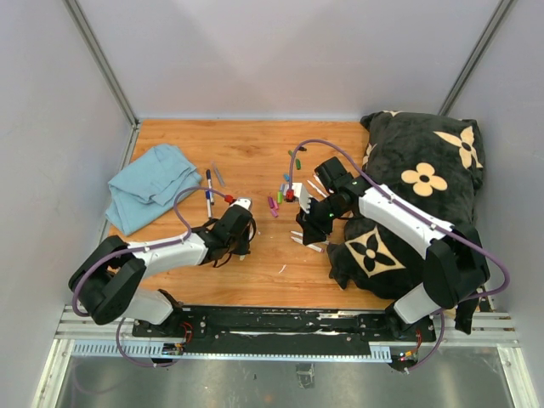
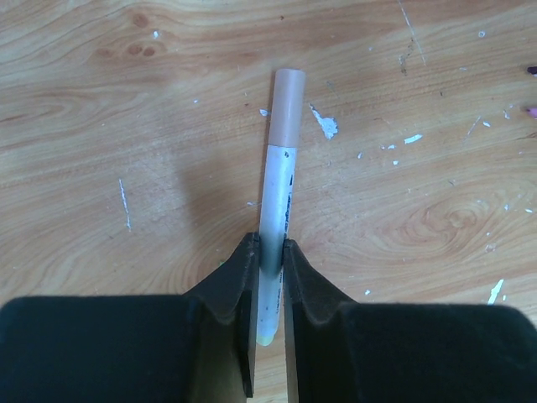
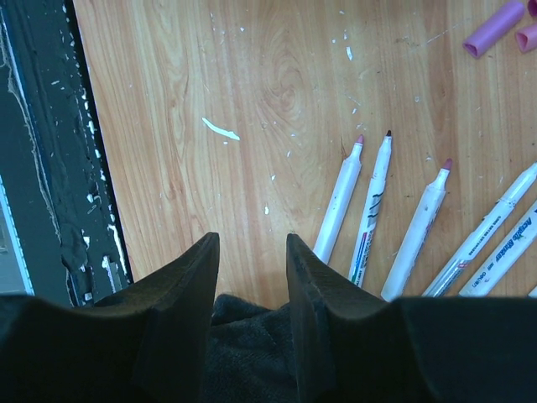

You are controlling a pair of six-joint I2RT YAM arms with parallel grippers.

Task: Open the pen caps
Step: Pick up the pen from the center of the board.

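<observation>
Left wrist view: my left gripper [image 2: 268, 245] is clamped on the barrel of one white pen [image 2: 275, 193], with the jaws pressed to it from both sides. The pen's long axis runs straight out from my fingertips. Its pale cap [image 2: 289, 107] sits at the far end, well clear of the jaws, just above the table [image 2: 101, 151].

I judge that the pull has to go along that axis, away from my left gripper. My right gripper [image 3: 252, 242] is the free one to do it: its jaws stand apart with nothing between them, and from above it hangs off to the right of the held pen.

Counts:
- One capped pen is in my grip.
- Two more dark-capped pens lie by the cloth [image 1: 149, 183].
- At least five bare pens [image 3: 373, 210] are fanned out beside my right gripper.
- Three loose caps [image 3: 495, 27] show in the right wrist view. From above there are more, too small for me to count.
</observation>
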